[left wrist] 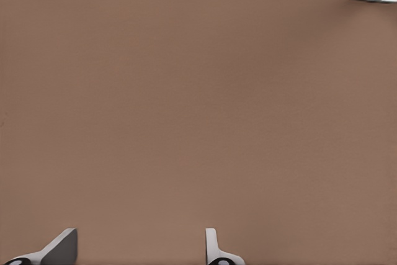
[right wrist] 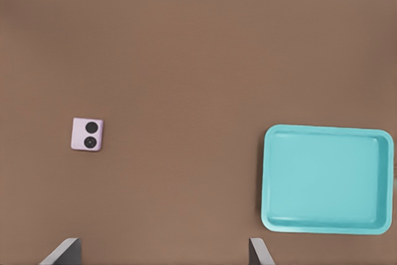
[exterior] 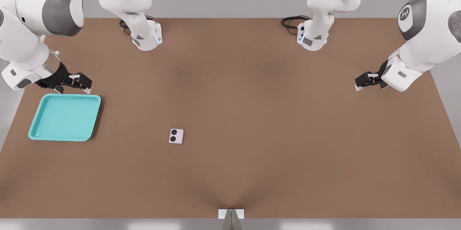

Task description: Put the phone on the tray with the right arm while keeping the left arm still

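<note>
Nothing done yet: phone (exterior: pixel 176 136) lies untouched on bench (exterior: pixel 252 114), well apart from empty tray (exterior: pixel 65 137). Gripper (exterior: pixel 82 83) is held spread, empty, just behind tray.

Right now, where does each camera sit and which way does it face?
Front view: high above, facing down at the table, tray and phone; both arms show, the working claw open near the tray.
Right wrist view: on the working wrist, facing down at phone and tray; two fingertips show.
Left wrist view: on the parked wrist, facing the tabletop; two fingertips show.
Front and right wrist views share phone and tray.
</note>
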Robot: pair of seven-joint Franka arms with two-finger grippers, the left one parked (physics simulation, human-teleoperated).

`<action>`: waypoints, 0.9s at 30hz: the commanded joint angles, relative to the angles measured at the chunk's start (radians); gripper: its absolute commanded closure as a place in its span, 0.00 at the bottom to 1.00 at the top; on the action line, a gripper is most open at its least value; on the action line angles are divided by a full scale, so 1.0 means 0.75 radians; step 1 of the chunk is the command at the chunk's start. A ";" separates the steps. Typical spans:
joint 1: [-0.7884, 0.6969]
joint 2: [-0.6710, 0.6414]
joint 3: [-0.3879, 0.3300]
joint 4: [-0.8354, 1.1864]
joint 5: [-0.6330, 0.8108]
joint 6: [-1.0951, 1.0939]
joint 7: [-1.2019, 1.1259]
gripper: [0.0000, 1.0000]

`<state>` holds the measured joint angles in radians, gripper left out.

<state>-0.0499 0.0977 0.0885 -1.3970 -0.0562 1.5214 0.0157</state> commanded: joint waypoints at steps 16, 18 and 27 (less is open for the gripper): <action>0.234 0.583 0.177 0.006 -0.048 0.522 0.789 0.00; 0.279 0.608 0.177 0.006 -0.048 0.563 0.861 0.00; 0.343 0.706 0.177 -0.003 -0.044 0.679 1.077 0.00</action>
<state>0.2053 0.6259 0.2207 -1.3986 -0.0899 1.9711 0.4527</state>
